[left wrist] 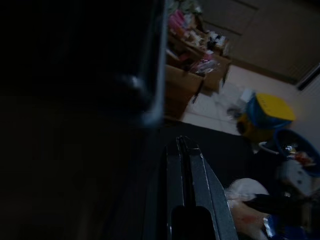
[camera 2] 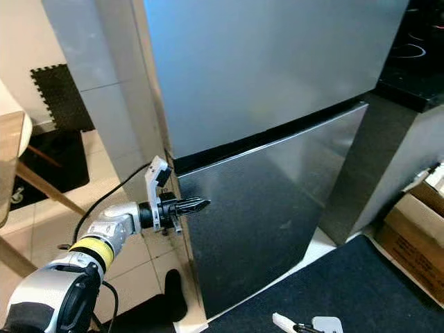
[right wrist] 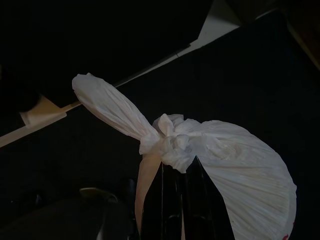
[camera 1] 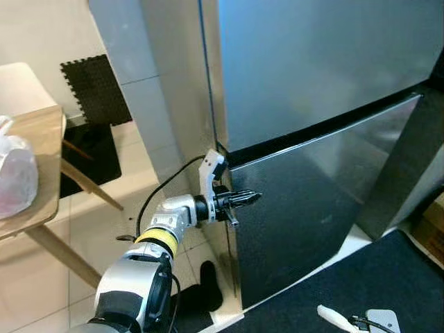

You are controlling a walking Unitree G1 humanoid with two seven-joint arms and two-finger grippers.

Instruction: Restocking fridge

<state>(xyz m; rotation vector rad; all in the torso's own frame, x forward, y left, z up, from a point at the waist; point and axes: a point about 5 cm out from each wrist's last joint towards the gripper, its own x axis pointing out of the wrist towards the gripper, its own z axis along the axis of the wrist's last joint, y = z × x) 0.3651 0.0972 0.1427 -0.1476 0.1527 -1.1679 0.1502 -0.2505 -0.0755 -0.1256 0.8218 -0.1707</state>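
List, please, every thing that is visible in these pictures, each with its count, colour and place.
tall steel fridge: one, grey, directly ahead, both doors closed
lower fridge door: one, dark grey, below the upper door
light wooden table: one, pale brown, on the robot's left
plastic bag on the table: one, whitish with pink inside, at the table edge
foam floor mat: one, black, by the wall behind the table
cardboard box: one, brown, on the floor at the right
knotted white plastic bag: one, white, held at its knot by the right tool
left tool: one, black, shut, at the left edge of the lower door
right tool: one, black, shut on the bag's knot
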